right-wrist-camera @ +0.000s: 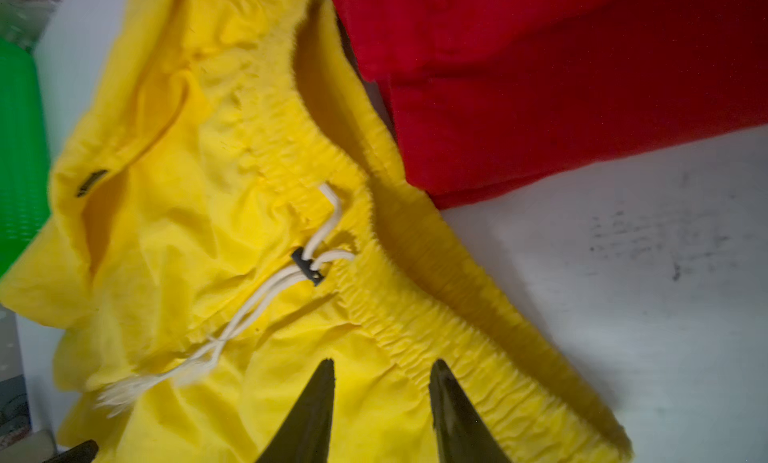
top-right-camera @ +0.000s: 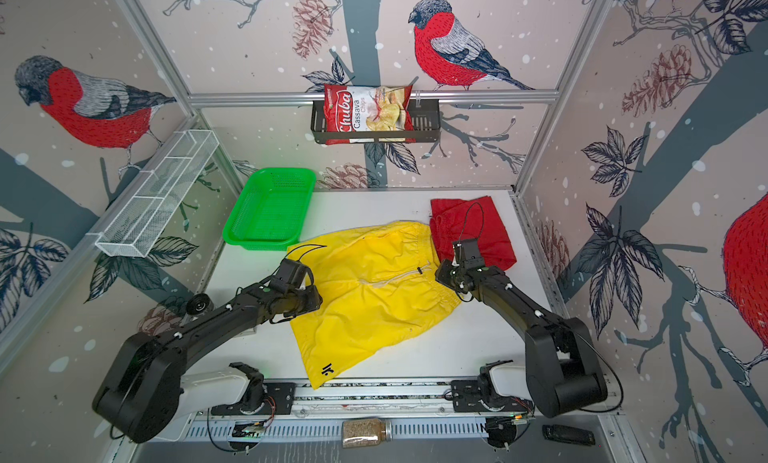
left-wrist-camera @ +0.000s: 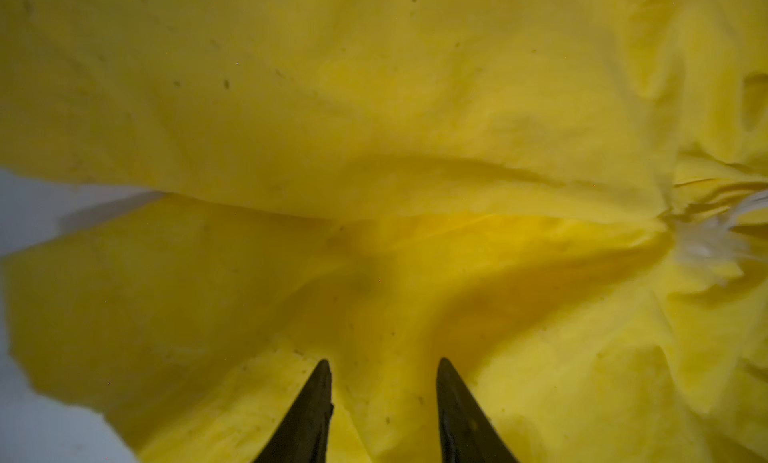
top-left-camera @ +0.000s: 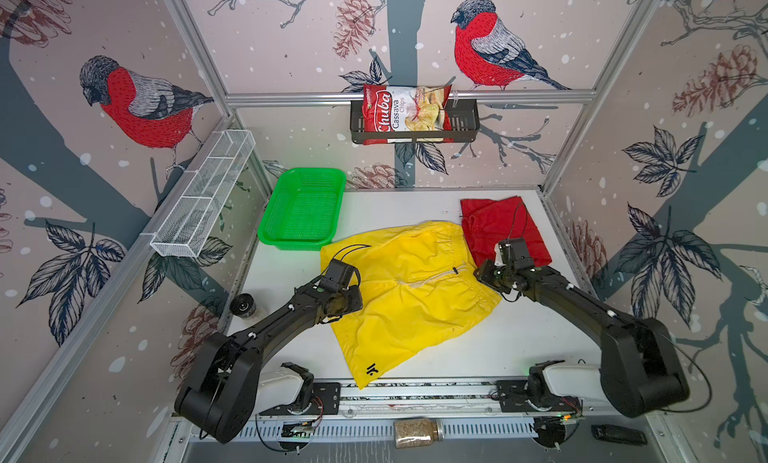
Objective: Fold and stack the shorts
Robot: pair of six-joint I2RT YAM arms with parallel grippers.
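Yellow shorts [top-left-camera: 407, 290]: spread open across middle of table [top-left-camera: 519, 340], one leg reaching front rail. Red shorts [top-left-camera: 503, 228]: lying at back right, just beside yellow waistband end. Left claw [left-wrist-camera: 384, 360]: released, tips parted over yellow leg cloth. Right claw [right-wrist-camera: 382, 361]: released, tips parted over waistband, near pale drawstring [right-wrist-camera: 266, 299].

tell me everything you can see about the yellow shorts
The yellow shorts are thin crinkled cloth, spread unfolded on the white table: gathered elastic waistband, pale drawstring with a black toggle, small black logo near one leg hem. The waist end meets the red shorts; that hem reaches the table's front edge.
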